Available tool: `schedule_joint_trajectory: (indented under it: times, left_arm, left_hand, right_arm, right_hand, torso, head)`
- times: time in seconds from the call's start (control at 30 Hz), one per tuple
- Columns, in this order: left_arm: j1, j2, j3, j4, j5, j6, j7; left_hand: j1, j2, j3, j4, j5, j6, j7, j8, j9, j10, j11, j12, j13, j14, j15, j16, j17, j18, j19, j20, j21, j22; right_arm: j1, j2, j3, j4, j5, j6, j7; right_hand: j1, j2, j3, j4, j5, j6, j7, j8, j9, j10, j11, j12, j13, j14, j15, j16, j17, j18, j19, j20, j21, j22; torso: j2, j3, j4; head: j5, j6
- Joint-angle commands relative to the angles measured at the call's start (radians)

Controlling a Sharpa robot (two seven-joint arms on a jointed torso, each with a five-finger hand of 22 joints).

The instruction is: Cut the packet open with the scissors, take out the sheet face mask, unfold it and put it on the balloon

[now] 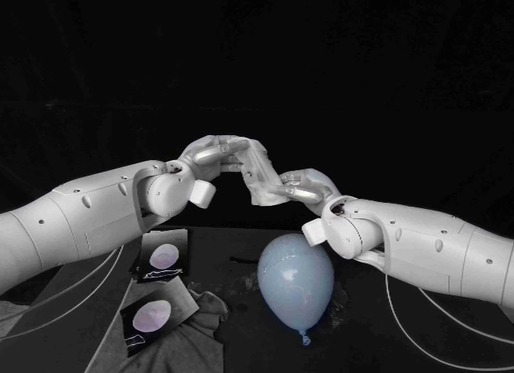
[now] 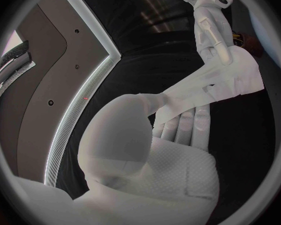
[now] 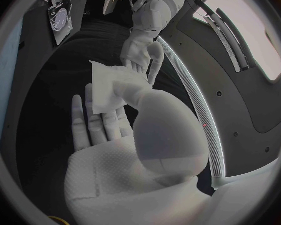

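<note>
Folded mask held aloft, pinched by left hand and right hand, slanting between them. Below, balloon lies lengthwise, knot toward robot.

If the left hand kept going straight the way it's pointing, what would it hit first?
Probably the right hand, gripping the far end of the same sheet face mask; depth is unclear.

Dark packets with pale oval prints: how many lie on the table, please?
2 packets, both left of the pale blue balloon: one near, one farther; the left arm may hide more.
</note>
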Motion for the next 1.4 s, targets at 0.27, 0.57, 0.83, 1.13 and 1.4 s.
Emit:
schedule_joint_trajectory:
  times: [0.27,0.57,0.83,1.13,1.4]
  left_arm:
    - [0.004,0.002,0.004,-0.006,0.007,-0.008,0.027]
    - [0.004,0.002,0.004,-0.007,0.007,-0.009,0.028]
    - [0.004,0.003,0.004,-0.011,0.007,-0.012,0.032]
    - [0.004,0.005,0.004,-0.019,0.008,-0.018,0.041]
    - [0.004,0.012,0.005,-0.037,0.012,-0.023,0.054]
  left_hand:
    - [0.000,0.008,0.007,-0.002,0.003,0.006,0.027,0.004,0.131,0.007,-0.002,0.002,0.001,0.003,-0.004,0.000,-0.002,0.015,0.004,0.001,-0.006,-0.001]
    - [0.000,0.008,0.007,-0.002,0.003,0.006,0.027,0.004,0.131,0.007,-0.002,0.002,0.001,0.003,-0.004,0.000,-0.002,0.015,0.004,0.001,-0.006,-0.001]
    - [0.000,0.008,0.007,-0.002,0.003,0.006,0.027,0.005,0.132,0.007,-0.002,0.002,0.001,0.003,-0.004,0.000,-0.002,0.015,0.004,0.001,-0.007,-0.001]
    - [-0.001,0.008,0.008,-0.002,0.003,0.006,0.027,0.005,0.132,0.007,-0.002,0.002,0.001,0.003,-0.004,0.000,-0.002,0.015,0.003,0.001,-0.007,-0.001]
    - [-0.001,0.008,0.008,-0.002,0.003,0.005,0.027,0.006,0.133,0.007,-0.002,0.002,0.001,0.003,-0.004,0.000,-0.002,0.015,0.003,0.001,-0.008,-0.001]
  right_arm:
    - [-0.002,-0.020,-0.002,0.018,-0.067,0.042,-0.038]
    - [-0.002,-0.027,-0.002,0.026,-0.088,0.056,-0.049]
    - [-0.002,-0.035,-0.002,0.028,-0.104,0.085,-0.071]
    - [-0.002,-0.044,-0.002,0.028,-0.125,0.114,-0.099]
    - [-0.002,-0.054,-0.003,0.027,-0.137,0.126,-0.117]
  right_hand:
    - [0.069,0.050,0.109,-0.126,0.098,-0.029,0.024,-0.051,-0.041,-0.038,0.019,-0.022,-0.002,-0.032,0.022,-0.028,-0.014,-0.001,-0.058,0.003,0.086,0.077]
    - [0.086,0.066,0.196,-0.157,0.186,-0.049,0.028,-0.076,-0.075,-0.065,0.032,-0.046,-0.011,-0.048,0.031,-0.043,-0.032,-0.016,-0.211,0.006,0.286,0.271]
    - [0.070,0.047,0.215,-0.148,0.224,-0.098,0.042,-0.095,-0.092,-0.117,0.048,-0.068,-0.024,-0.101,0.049,-0.054,-0.036,-0.022,-0.283,0.007,0.366,0.359]
    - [0.080,0.047,0.280,-0.145,0.332,-0.141,0.040,-0.097,-0.097,-0.164,0.063,-0.070,-0.031,-0.144,0.058,-0.048,-0.029,-0.027,-0.296,0.008,0.368,0.371]
    - [0.080,0.041,0.274,-0.140,0.278,-0.125,0.038,-0.075,-0.091,-0.146,0.053,-0.042,-0.027,-0.146,0.055,-0.031,-0.020,-0.027,-0.297,0.007,0.378,0.383]
  torso:
    - [0.000,0.0003,0.0004]
    - [0.000,0.0000,0.0003]
    - [0.000,-0.0004,0.0003]
    - [0.001,-0.0004,-0.0003]
    - [0.001,-0.0003,-0.0003]
  head:
    - [0.000,-0.002]
    - [-0.001,-0.001]
    - [-0.001,-0.002]
    - [-0.003,-0.004]
    - [-0.005,-0.006]
